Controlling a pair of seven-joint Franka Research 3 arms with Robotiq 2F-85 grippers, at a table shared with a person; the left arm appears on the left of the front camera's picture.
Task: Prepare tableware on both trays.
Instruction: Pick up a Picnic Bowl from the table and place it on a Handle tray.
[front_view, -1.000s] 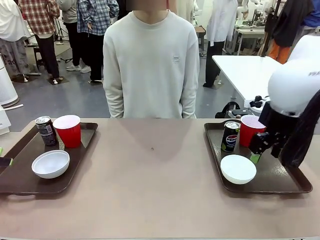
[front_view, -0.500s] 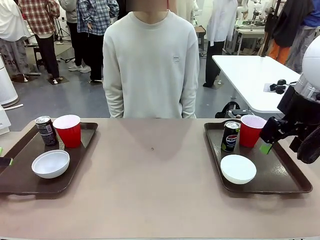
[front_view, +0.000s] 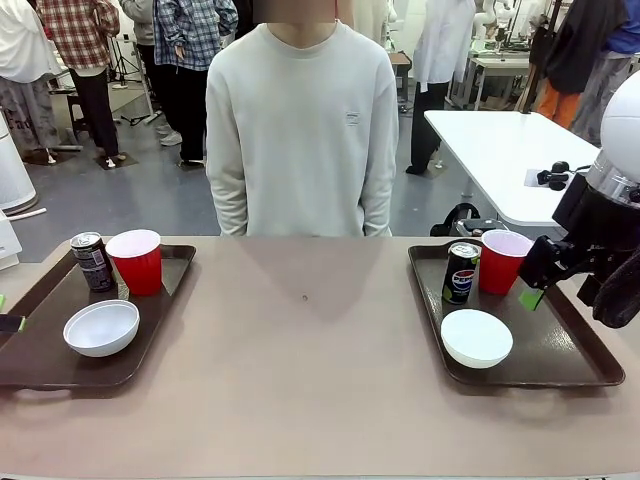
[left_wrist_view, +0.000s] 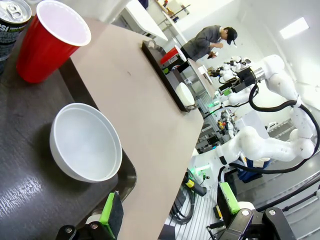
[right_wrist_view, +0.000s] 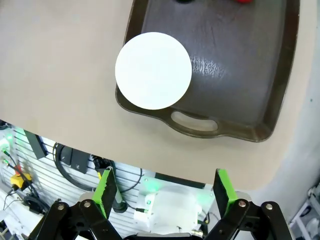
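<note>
Right wrist view: right gripper (right_wrist_view: 162, 192) jaws apart, empty; shallow white round bowl (right_wrist_view: 153, 70) lies up-frame on the dark brown tray (right_wrist_view: 250, 60). Left gripper (left_wrist_view: 167, 212) jaws also apart.

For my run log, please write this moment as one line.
left tray: can, cup, bowl set | right tray: Pepsi can, cup, bowl set | right gripper: open, empty, above tray | left gripper: open, empty

Person in pale sweatshirt (front_view: 302, 130) behind tan table (front_view: 310, 380); white table (front_view: 490, 150) beyond.
</note>
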